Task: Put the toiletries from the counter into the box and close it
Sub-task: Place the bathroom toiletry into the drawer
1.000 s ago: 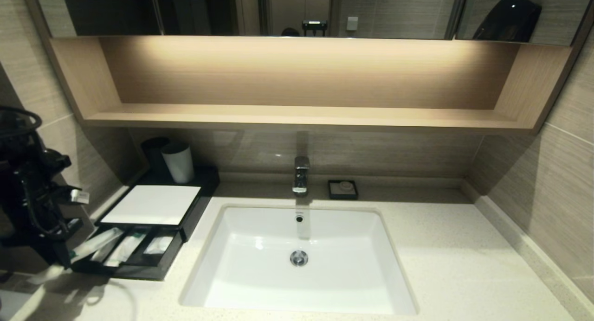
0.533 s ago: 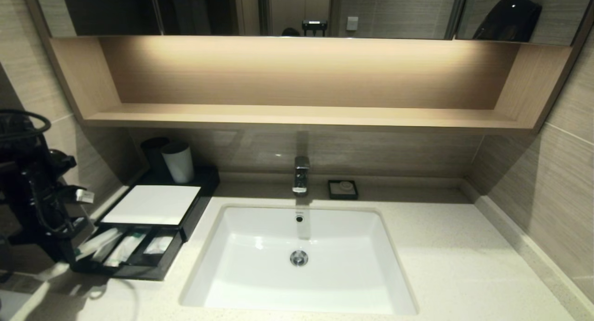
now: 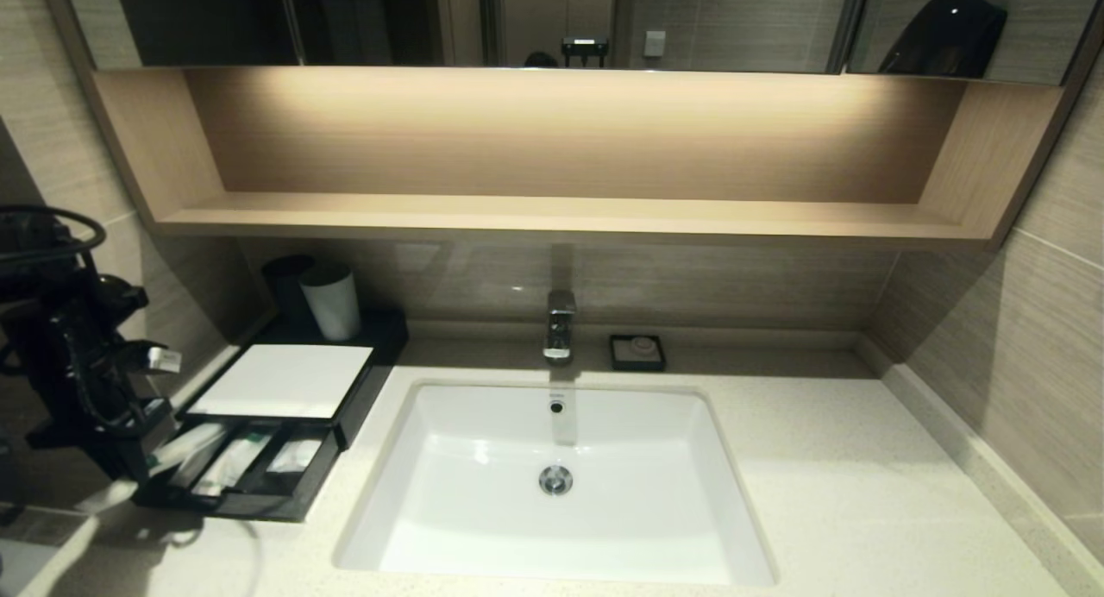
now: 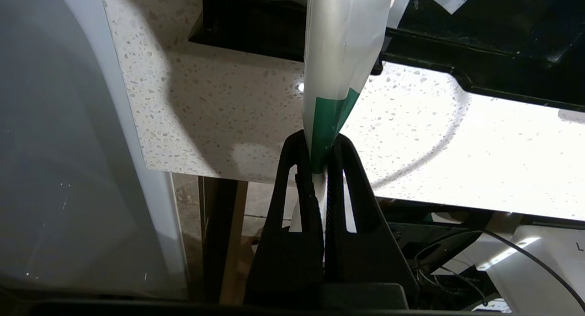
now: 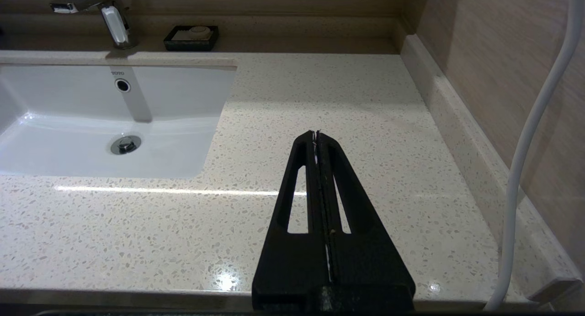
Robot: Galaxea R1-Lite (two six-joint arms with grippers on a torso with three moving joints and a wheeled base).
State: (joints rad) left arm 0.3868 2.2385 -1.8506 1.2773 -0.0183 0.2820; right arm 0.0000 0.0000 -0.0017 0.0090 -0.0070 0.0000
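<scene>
I have the left gripper [image 4: 320,163] pinched tight on the green end of a packet [image 4: 340,51], out past the counter [image 4: 219,119] edge at the drawer's front left corner. The packet's free end reaches over the drawer [image 3: 237,480] rim, so it is partly across the leftmost compartment but not yet lying inside. In the head view the left gripper [image 3: 142,468] sits just beside that corner of the box [image 3: 280,380], and the drawer is pulled out with other packets [image 3: 231,461] already lying in its compartments. I can't see any loose ones left on the counter from here, though the arm hides some of the left edge. The right gripper [image 5: 316,135] is parked with its fingers pressed together on nothing, over bare counter to the right of the basin [image 5: 68,124]. As I read it, I'm in the placing step for what may be the last packet. Next I'd need to carry the held end forward and down until the whole packet is inside the compartment walls, then let go; released here, I'd expect it to tip out over the front rim. After that the drawer wants a straight push until it sits flush.
</scene>
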